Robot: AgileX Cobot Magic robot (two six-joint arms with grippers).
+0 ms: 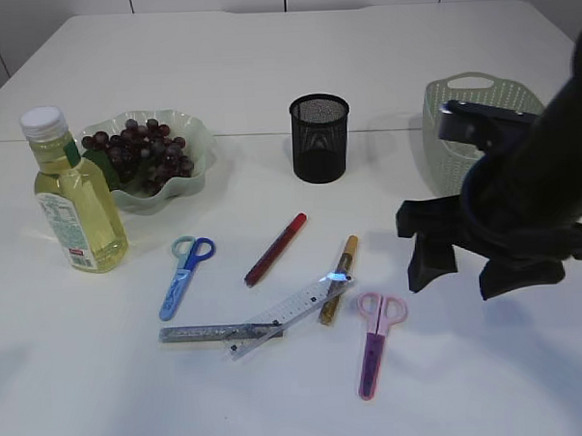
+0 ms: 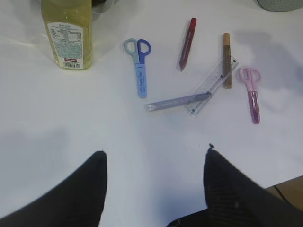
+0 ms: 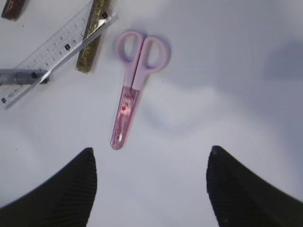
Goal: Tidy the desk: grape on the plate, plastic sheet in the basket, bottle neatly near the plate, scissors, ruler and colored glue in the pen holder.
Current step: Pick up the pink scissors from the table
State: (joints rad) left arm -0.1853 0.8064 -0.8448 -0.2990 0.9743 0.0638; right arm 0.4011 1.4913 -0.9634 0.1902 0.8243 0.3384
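Nearest to me lay the pink scissors (image 1: 379, 336), closed in their sheath, handles pointing away, alone on the white table (image 1: 280, 402). The right gripper (image 1: 472, 266) hung well above the table to their right, jaws spread wide and holding nothing; from its wrist camera the same scissors (image 3: 134, 90) sat between and beyond the two black fingers (image 3: 64, 189). The left gripper (image 2: 154, 184) did not show from where I stood; its own camera showed the jaws parted and empty, over bare table short of the clutter.

A little further in, the clear ruler (image 1: 287, 313) lay slanted across a grey glitter glue stick (image 1: 219, 331), its far end resting over a gold glue stick (image 1: 339, 280). To the left were the blue scissors (image 1: 186, 274), also sheathed, and between them and the gold stick a red glue stick (image 1: 275, 249) lay on a slant.

Further back on the left stood the bottle (image 1: 70, 194) of yellow liquid, upright, white-capped, just beside the wavy green plate (image 1: 196, 135), which held the bunch of dark grapes (image 1: 141, 153). The black mesh pen holder (image 1: 319, 138) stood mid-table, upright. On the right, behind the arm, sat the pale green basket (image 1: 479, 99); I couldn't make out its contents.
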